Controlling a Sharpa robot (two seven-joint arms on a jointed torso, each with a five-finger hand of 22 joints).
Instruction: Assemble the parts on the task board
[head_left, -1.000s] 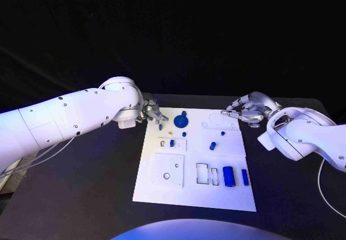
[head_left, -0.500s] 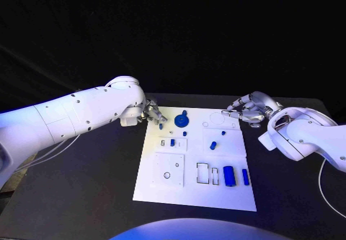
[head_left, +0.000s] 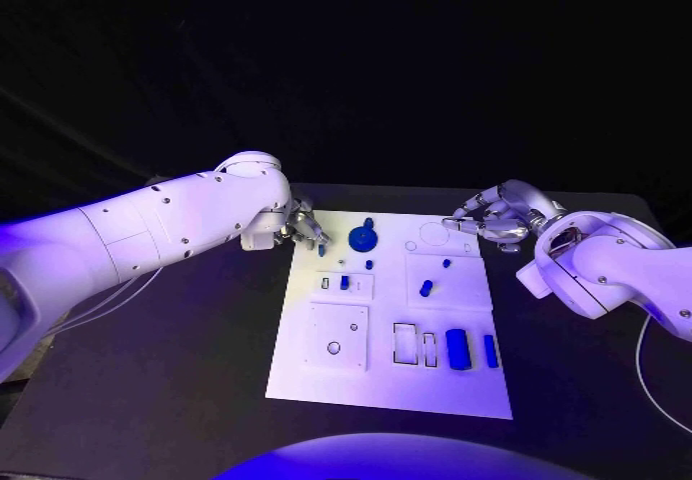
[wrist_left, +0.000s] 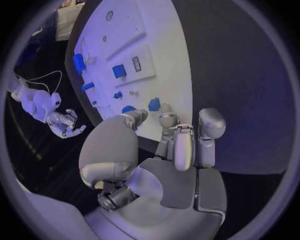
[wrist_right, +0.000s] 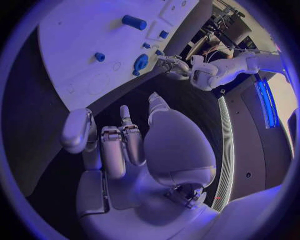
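white flat task board (head_left: 378, 372) centre frame, small blue parts (head_left: 456, 349) on it | left silver hand (head_left: 299, 226) at board's upper-left corner, fingers curled, empty | right silver hand (head_left: 490, 221) upper right, fingers spread, empty

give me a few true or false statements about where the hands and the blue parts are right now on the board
1. The left hand is at the far left corner of the task board. True.
2. The right hand holds a blue part. False: nothing shows in its fingers, which hang off the board's far right edge.
3. A large round blue part lies near the board's far edge. True.
4. The long blue cylinder sits at the board's far left corner. False: it lies in the near right area of the board.
5. Both hands rest on the middle of the board. False: each is at a far corner.
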